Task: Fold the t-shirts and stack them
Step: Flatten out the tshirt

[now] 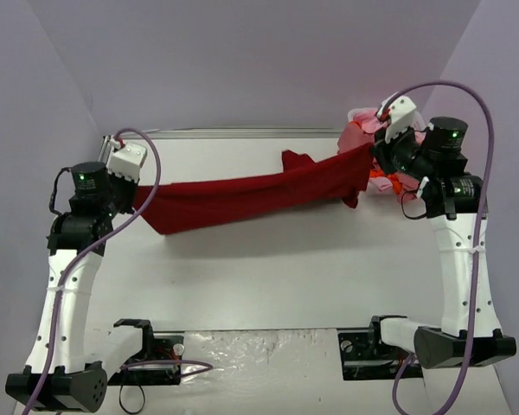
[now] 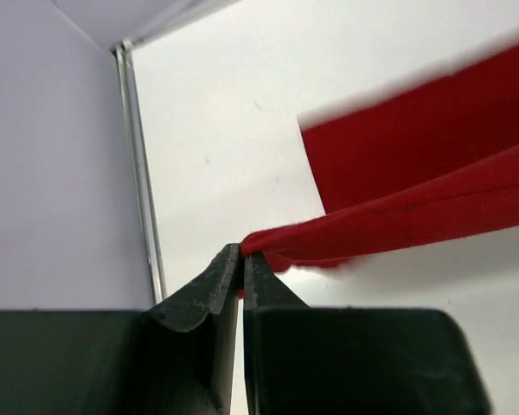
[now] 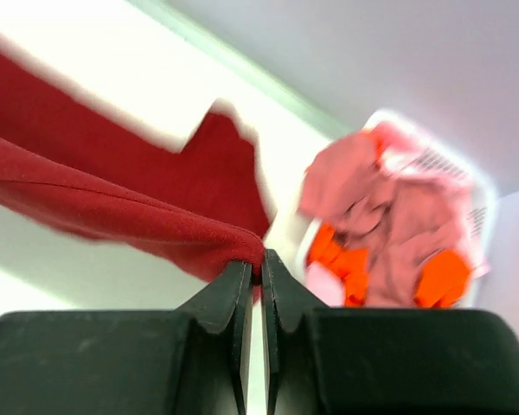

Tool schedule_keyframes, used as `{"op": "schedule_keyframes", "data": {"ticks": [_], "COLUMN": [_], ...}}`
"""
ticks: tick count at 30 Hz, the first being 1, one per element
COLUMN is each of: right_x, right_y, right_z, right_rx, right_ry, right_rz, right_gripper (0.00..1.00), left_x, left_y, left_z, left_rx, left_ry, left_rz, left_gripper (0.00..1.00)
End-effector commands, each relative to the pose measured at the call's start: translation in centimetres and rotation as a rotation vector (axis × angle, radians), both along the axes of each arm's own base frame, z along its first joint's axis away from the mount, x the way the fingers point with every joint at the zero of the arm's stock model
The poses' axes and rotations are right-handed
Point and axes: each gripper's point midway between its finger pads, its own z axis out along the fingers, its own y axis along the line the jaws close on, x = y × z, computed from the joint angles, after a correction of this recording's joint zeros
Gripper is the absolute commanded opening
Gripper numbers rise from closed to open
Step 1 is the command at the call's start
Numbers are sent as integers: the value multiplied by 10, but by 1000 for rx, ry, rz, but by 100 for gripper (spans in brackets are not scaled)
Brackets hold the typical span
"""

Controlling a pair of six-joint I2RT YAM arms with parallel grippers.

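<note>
Our left pincer [image 2: 240, 255] is clamped tight on one end of the dark red t-shirt [image 1: 259, 194], with a fold of cloth nipped between the fingertips. Our right pincer [image 3: 261, 259] is closed just as tightly on the opposite end. Between the two, the shirt hangs stretched in a long band across the far half of the surface [image 1: 268, 277]. It sags towards the left, and one flap sticks out on the far side. We cannot tell whether its lower edge touches the surface.

Just beyond the right pincer, in the far right corner, the white basket [image 3: 483, 199] holds a heap of pink t-shirts [image 3: 363, 186] and bright orange t-shirts [image 3: 441, 277]. From above, our right arm [image 1: 458, 251] covers much of it. Beside the left pincer a metal rail [image 2: 143, 190] runs along the surface's edge, against the lilac wall [image 2: 52, 156].
</note>
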Motion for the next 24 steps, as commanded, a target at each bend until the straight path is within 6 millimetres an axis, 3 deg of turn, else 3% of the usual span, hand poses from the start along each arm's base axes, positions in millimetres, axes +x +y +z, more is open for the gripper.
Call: {"op": "schedule_keyframes", "data": {"ticks": [1, 2, 5, 6, 7, 9, 10, 12, 13, 14, 15, 16, 17, 18, 19, 20, 21, 22, 23, 24], "right_x": [5, 11, 39, 48, 64, 82, 99, 119, 134, 146, 161, 170, 181, 189, 200, 206, 216, 221, 223, 228], "right_y": [-4, -4, -1, -9, -10, -9, -9, -9, -9, -9, -9, -9, -7, -6, -5, -5, -6, -7, 8, 9], "right_z": [72, 69, 38, 29, 5, -16, -41, -56, -82, -78, -101, -103, -89, -88, -98, -91, -76, -68, -57, -30], "right_rx": [33, 36, 44, 44, 46, 52, 51, 50, 51, 50, 55, 56, 55, 57, 64, 64, 67, 66, 67, 74], "right_ry": [-198, -185, -94, -73, -14, 27, 83, 103, 158, 145, 191, 192, 155, 149, 165, 147, 107, 84, 59, -2], "right_rz": [-32, -33, -27, -44, -45, -35, -32, -36, -34, -35, -37, -38, -37, -42, -48, -52, -53, -62, -41, -46], "right_gripper": [0, 0, 0, 0, 0, 0, 0, 0, 0, 0, 0, 0, 0, 0, 0, 0, 0, 0, 0, 0], "left_x": [11, 14, 36, 48, 54, 73, 80, 99, 107, 115, 132, 140, 154, 160, 173, 183, 190, 201, 207, 211], "left_y": [-3, -9, -15, -16, -17, -15, -16, -14, -14, -14, -12, -12, -11, -11, -10, -9, -9, -8, -8, -8], "left_z": [60, 65, 45, 33, 26, 8, 2, -12, -16, -20, -25, -27, -43, -43, -25, -35, -31, -6, -9, 0], "left_rx": [-42, -70, -97, -99, -99, -89, -86, -76, -74, -67, -57, -53, -51, -47, -45, -44, -44, -47, -50, -54], "left_ry": [-157, -161, -84, -53, -38, 4, 18, 49, 58, 66, 79, 88, 128, 134, 95, 122, 114, 60, 75, 59], "left_rz": [-4, -25, -47, -48, -51, -52, -55, -55, -56, -60, -57, -55, -53, -51, -44, -39, -37, -32, -27, -23], "left_gripper": [2, 2, 2, 2, 2, 2, 2, 2, 2, 2, 2, 2, 3, 2, 2, 2, 2, 2, 2, 2]}}
